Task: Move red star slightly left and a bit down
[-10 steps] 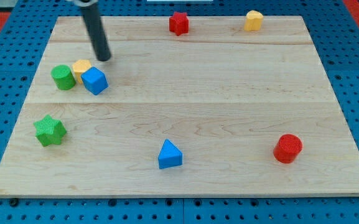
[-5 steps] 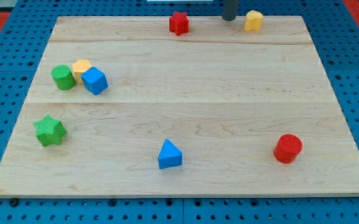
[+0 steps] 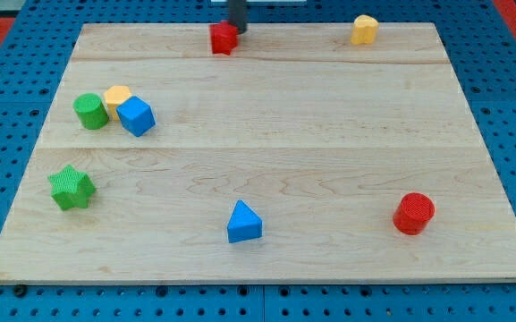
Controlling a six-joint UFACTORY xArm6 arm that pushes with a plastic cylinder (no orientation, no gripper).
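The red star (image 3: 224, 38) lies near the top edge of the wooden board (image 3: 329, 134), left of the middle. My tip (image 3: 238, 29) is at the star's upper right corner and touches it. The rod rises out of the view's top.
A yellow block (image 3: 363, 29) sits at the top right. A green cylinder (image 3: 89, 111), a yellow block (image 3: 117, 97) and a blue cube (image 3: 136, 116) cluster at the left. A green star (image 3: 71, 188) lies lower left, a blue triangle (image 3: 243, 223) bottom middle, a red cylinder (image 3: 413, 214) lower right.
My tip moved from the left cluster to the top right, then left onto the red star. The red star has slid left and slightly down.
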